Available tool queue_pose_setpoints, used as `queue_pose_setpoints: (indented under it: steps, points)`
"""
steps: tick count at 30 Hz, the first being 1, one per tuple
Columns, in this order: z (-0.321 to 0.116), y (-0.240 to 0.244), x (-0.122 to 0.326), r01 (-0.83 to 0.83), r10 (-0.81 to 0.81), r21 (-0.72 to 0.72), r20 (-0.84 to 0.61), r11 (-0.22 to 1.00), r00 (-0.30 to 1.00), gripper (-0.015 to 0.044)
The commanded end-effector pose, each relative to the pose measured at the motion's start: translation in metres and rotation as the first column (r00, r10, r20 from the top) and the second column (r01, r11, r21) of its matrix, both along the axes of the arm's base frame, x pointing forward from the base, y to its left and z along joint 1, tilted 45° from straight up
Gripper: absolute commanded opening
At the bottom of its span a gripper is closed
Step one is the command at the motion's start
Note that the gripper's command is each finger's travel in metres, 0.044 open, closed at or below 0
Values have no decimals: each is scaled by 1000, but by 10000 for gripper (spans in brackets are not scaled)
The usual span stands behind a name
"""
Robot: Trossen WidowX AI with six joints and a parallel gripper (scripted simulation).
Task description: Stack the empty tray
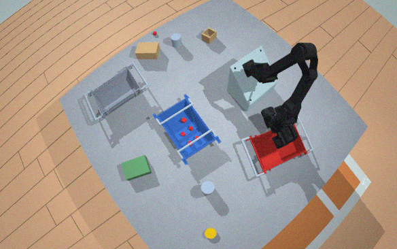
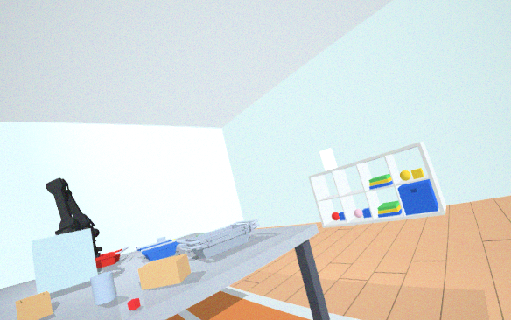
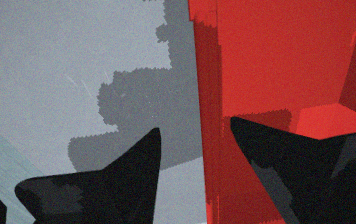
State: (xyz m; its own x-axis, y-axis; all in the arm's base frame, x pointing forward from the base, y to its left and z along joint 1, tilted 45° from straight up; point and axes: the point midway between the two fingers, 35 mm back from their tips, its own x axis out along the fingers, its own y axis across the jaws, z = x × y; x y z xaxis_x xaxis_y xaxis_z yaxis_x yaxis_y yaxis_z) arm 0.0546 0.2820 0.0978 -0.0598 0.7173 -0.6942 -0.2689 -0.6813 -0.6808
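The loaded blue tray [image 1: 174,130] [image 2: 159,252] stands mid-table with several small red blocks [image 1: 183,120] inside. Both its white bars lie in across its top, one bar [image 1: 175,114] near each end. The empty red tray [image 1: 272,160] [image 2: 108,260] [image 3: 285,55] stands to its right, its bars swung outward. My gripper [image 1: 285,139] [image 3: 195,127] is over the red tray's rear long side, pointing down. In the wrist view its fingers stand apart on either side of the red wall, one outside and one inside, with gaps to it. It is open and holds nothing.
A pale mint block [image 1: 236,89] [image 2: 63,262] stands under the arm's base. A grey tray [image 1: 112,91] with bars out is at the far left. A tan box [image 1: 147,51] [image 2: 164,272], green block [image 1: 136,167], pale cylinder [image 1: 207,188] and yellow disc [image 1: 210,233] stand around.
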Motion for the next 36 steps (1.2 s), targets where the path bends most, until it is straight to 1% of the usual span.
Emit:
queue_pose_setpoints:
  steps: [1, 34, 36]
  points:
    - [-1, 0, 1, 6, -6, -4, 0, 1000, 1000, 220]
    - [2, -2, 2, 6, -6, -5, 1, 1000, 1000, 0]
    - [6, -6, 3, 6, -6, -5, 1, 1000, 1000, 0]
